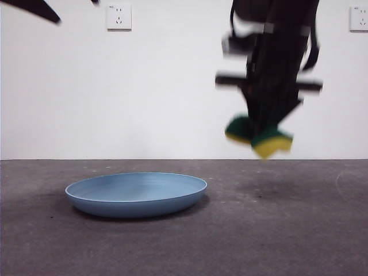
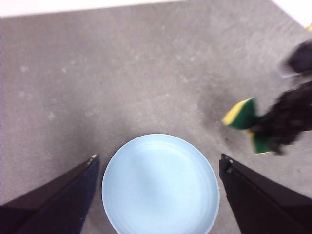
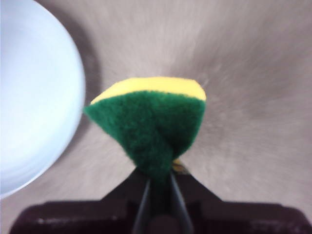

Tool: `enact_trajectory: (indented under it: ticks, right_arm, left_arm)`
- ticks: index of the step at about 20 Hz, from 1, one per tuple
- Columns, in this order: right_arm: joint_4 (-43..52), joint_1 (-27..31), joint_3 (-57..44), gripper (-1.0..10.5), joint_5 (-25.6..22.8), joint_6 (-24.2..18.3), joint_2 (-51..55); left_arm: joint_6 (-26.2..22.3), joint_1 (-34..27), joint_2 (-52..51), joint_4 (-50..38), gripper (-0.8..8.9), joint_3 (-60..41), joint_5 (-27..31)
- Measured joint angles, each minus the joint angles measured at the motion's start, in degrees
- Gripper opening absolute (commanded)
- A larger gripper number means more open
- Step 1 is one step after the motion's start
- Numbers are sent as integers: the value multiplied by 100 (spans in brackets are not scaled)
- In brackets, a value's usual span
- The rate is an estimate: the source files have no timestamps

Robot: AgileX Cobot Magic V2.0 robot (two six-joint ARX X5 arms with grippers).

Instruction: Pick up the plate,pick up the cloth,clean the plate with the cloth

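Note:
The light-blue plate point(image 1: 136, 193) lies flat on the grey table, left of centre; it also shows in the left wrist view point(image 2: 160, 185) and at the edge of the right wrist view point(image 3: 34, 97). My right gripper point(image 1: 261, 129) hangs in the air to the right of the plate, shut on the cloth point(image 1: 259, 137), a yellow sponge with a green top point(image 3: 148, 119), squeezed between the jaws. My left gripper point(image 2: 158, 163) is open high above the plate, its jaws spread to either side of it. In the front view it shows only as a black tip point(image 1: 37, 8) at the top left.
A white wall stands behind the table with power sockets at upper left point(image 1: 118, 16) and upper right point(image 1: 359, 18). The grey tabletop point(image 1: 276, 230) spreads around the plate.

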State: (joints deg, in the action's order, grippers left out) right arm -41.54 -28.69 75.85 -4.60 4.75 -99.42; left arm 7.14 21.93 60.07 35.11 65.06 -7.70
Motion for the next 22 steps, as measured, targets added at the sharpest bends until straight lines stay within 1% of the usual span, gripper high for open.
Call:
enact_trajectory:
  ticks: [3,4,7,10,11,12,16,18,19,20,21,22]
  right_arm:
    - [109,177,0,-11,13,20,-682]
    - [109,216,0,34,13,22,-826]
    - [111,291,0,218,103,107,-977]
    - [92,332,0,499,162,153,-977]
    - [70,330,0,550,162,155,-977]
    - [35,326,0,561,162,162,-977]
    - [-260,326,-2,563,164,214,-809]
    - [-363,319,-2,561,164,260,-476]
    - [-389,319,-2,537,164,275,-251]
    - [-409,319,-2,439,164,280,-7]
    - [-476,315,-2,310,164,289,262]
    - [-560,315,-2,170,164,297,549]
  left_arm:
    - [0,0,-490,361,409,0,0]
    - [0,0,-573,459,409,0,2]
    - [0,0,-601,656,409,0,2]
    - [0,0,-568,721,409,0,2]
    - [0,0,-568,721,409,0,2]
    - [0,0,-568,721,409,0,4]
    - [0,0,-568,695,409,0,4]
    - [0,0,-568,688,409,0,4]
    - [2,0,-568,686,409,0,4]
    - [0,0,-566,688,407,0,4]
    - [0,0,-560,688,402,0,4]
    - [0,0,-553,688,363,0,7]
